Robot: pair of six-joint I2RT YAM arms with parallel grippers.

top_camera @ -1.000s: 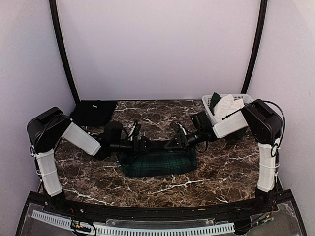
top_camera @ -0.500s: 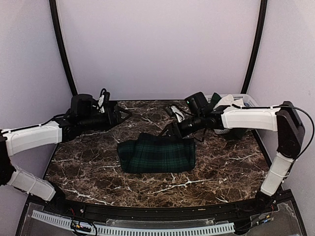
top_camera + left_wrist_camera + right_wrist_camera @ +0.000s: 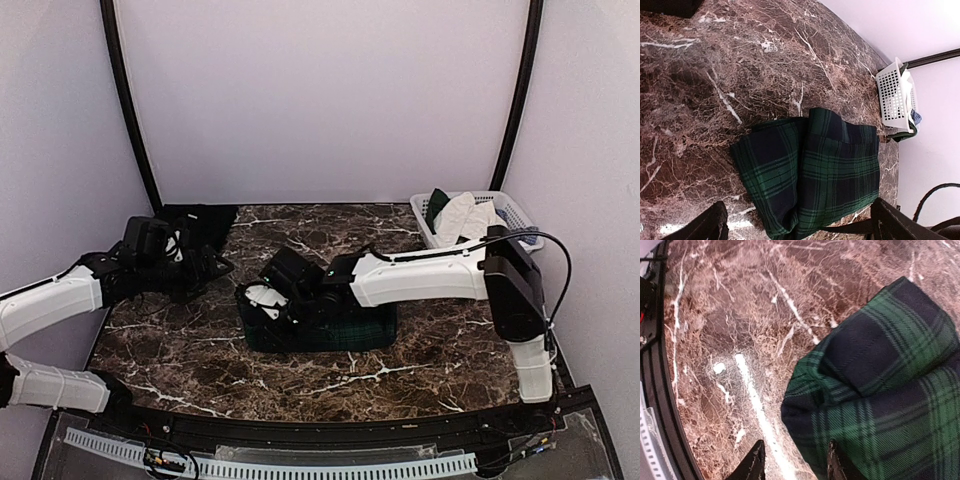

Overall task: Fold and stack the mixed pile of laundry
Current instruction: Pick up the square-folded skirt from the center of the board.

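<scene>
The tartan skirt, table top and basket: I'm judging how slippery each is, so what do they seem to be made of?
The tartan skirt looks like matte woven cloth, given its soft folds and check pattern. The table top looks like polished brown marble or a marble-look laminate: white veins, glossy glare. The basket looks like white moulded plastic, from its regular grid of holes.

You have a brown marble table (image 3: pixel 450 340), white-veined, with a glare spot on its surface in the right wrist view. A white slatted basket (image 3: pixel 522 214) stands at its far right corner, close to the right side wall. A black left post (image 3: pixel 128 110) and a black right post (image 3: pixel 517 100) rise either side of a plain pale back wall (image 3: pixel 320 100). Along the near edge you will find a black rim (image 3: pixel 330 424) and, below it, a white perforated strip (image 3: pixel 300 467).
</scene>
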